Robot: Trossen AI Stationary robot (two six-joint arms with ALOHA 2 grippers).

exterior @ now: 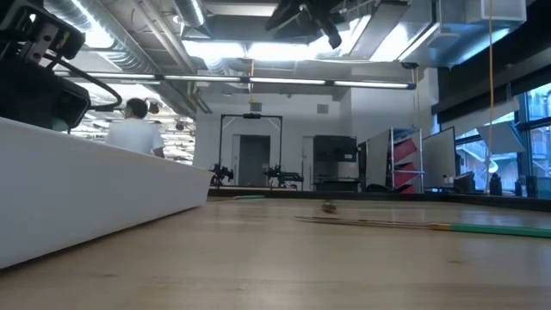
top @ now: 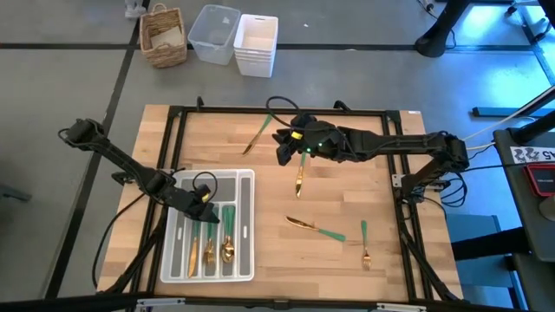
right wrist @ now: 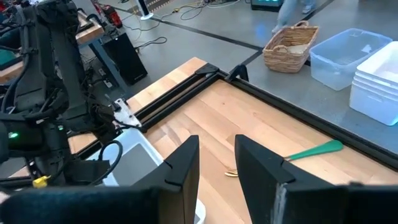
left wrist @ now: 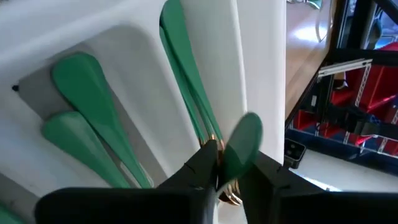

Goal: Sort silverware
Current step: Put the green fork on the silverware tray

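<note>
The white tray (top: 245, 178) fills the tabletop's (top: 260, 260) front left corner, with the left gripper (top: 206, 214) low over its middle compartments, blocking reach there. The right gripper (top: 284, 147) hangs above the centre rear, fingers (right wrist: 183, 163) parted. Loose silverware lies scattered: one piece (top: 258, 135) near the rear edge, one (top: 299, 176) mid-table, a knife (top: 315, 227) and a fork (top: 365, 243) toward the front right. Bare wood between tray and knife gives a free lane

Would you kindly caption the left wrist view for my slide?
Left gripper lowers a green-handled utensil into the white tray.
</note>
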